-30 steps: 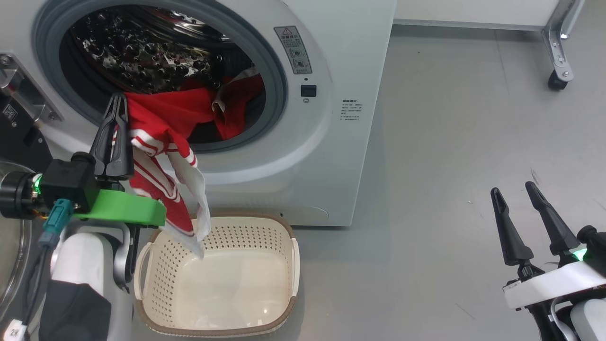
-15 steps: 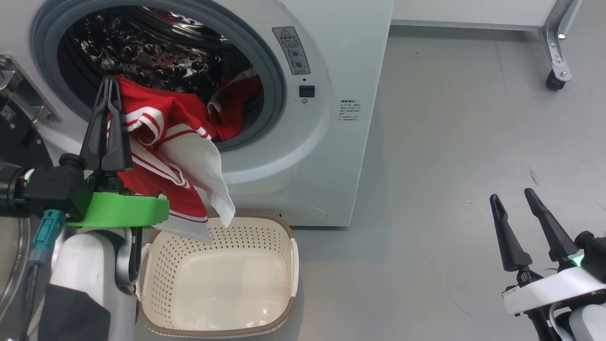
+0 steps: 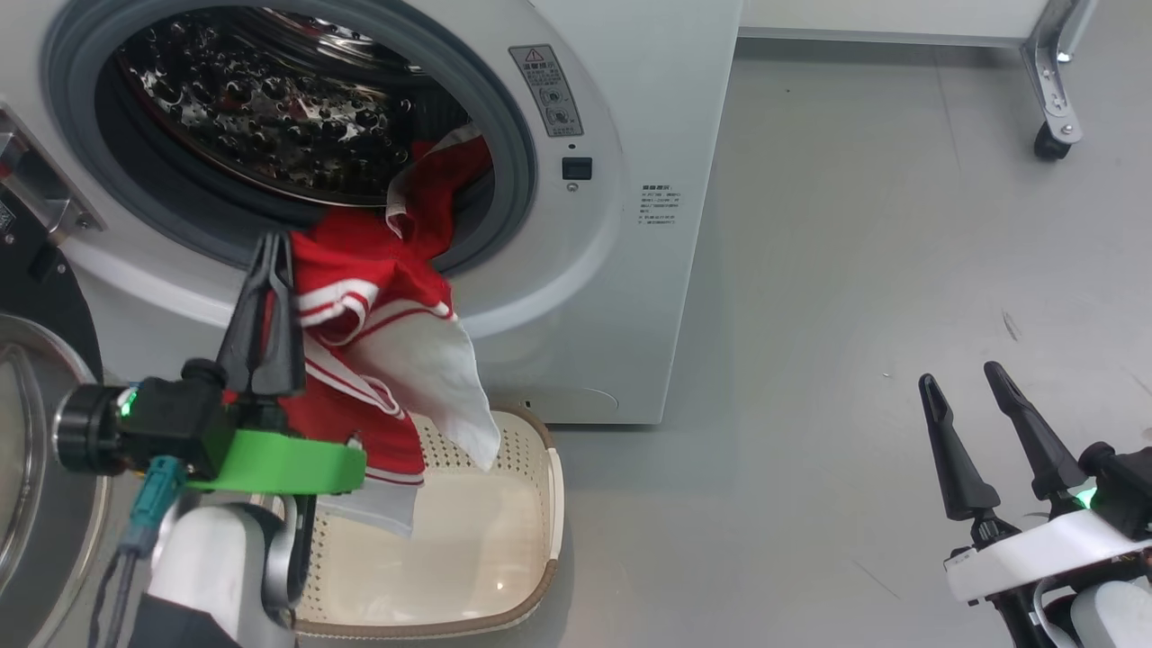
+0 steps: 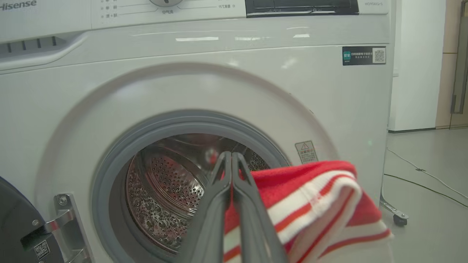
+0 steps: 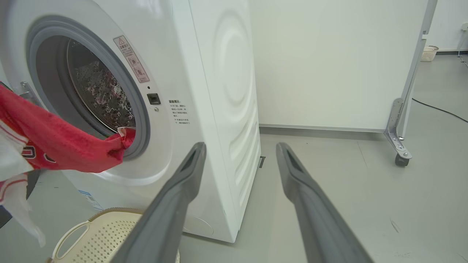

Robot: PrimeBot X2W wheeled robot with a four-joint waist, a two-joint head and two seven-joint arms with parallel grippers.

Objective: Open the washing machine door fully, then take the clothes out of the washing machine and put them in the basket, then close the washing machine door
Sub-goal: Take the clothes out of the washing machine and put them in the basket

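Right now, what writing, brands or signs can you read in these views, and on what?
"Hisense": washing machine, top left of its front.
Warning sticker by the opening: a triangle sign; words too small.
Black sticker with square code: too small.
Panel labels: blurred.
Small print on the front: too small.

White washing machine (image 3: 648,108) with grey gasket (image 3: 517,153) and silvery perforated drum (image 3: 252,99); red garment (image 3: 378,288) banded with white stripes, with a plain white panel. Cream basket (image 3: 552,504), its sides dotted with perforations, edged by a brown rim (image 3: 538,425), on a grey floor (image 3: 855,270). Left gripper (image 3: 274,241) dark, above a bright green bracket (image 3: 288,463).
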